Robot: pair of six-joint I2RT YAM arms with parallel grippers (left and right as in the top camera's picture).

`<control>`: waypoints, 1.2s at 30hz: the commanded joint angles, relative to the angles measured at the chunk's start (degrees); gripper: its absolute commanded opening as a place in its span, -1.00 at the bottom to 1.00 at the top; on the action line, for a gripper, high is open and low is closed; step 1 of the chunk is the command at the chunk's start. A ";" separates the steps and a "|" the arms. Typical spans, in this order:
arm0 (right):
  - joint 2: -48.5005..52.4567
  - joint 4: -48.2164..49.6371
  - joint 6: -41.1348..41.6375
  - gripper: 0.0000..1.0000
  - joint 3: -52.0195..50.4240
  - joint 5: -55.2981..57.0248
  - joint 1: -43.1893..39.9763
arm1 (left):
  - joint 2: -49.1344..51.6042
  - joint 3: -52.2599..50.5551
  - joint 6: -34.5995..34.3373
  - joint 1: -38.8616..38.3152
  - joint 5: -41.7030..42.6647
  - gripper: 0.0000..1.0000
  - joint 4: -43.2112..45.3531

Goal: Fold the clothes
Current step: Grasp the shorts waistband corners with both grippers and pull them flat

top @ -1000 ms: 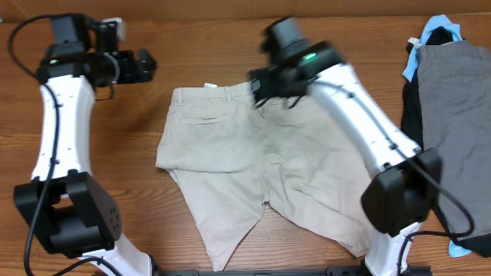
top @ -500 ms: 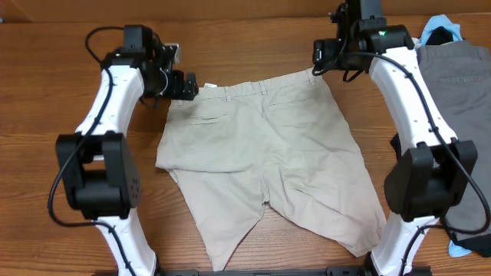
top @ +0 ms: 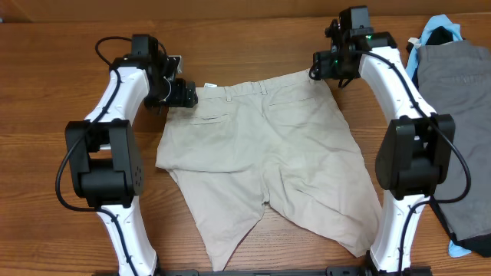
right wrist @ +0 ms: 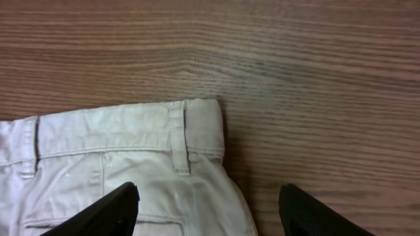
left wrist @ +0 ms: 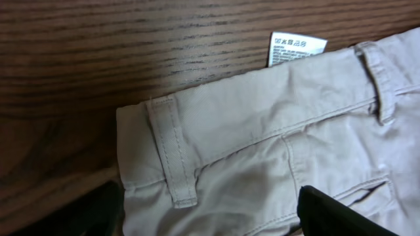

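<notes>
Left gripper (top: 182,93) and right gripper (top: 325,65), both open-jawed, at opposite waistband corners of pale beige shorts (top: 261,161) lying back-up, rumpled, on wooden table (top: 253,38); white label (left wrist: 296,48) showing; fingertips (right wrist: 105,213) cropped in wrist views, one leg hem partly behind right arm (top: 410,165).

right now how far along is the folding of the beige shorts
Done: the shorts lie spread out, with no fold made. In hand: the left gripper and right gripper sit open over the two waistband corners, not gripping yet. Left: grasping and every fold.
</notes>
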 commanded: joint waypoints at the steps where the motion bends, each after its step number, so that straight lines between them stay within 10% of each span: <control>1: 2.67 0.48 -0.44 0.43 1.66 -2.03 -0.11 | 1.31 0.90 0.26 -0.13 -1.11 0.68 0.20; 14: 5.22 2.16 -0.44 0.39 1.62 -3.32 -0.11 | 5.01 0.87 -1.07 -0.17 -2.84 0.25 4.59; 22: 5.27 5.51 -0.39 0.15 -2.05 -3.34 -0.11 | 5.62 0.87 -1.51 -0.98 -2.82 -0.90 6.32; 36: 5.27 6.78 0.26 0.04 -2.47 -5.31 -0.11 | 5.49 15.10 -2.97 -2.32 -2.84 -0.92 14.08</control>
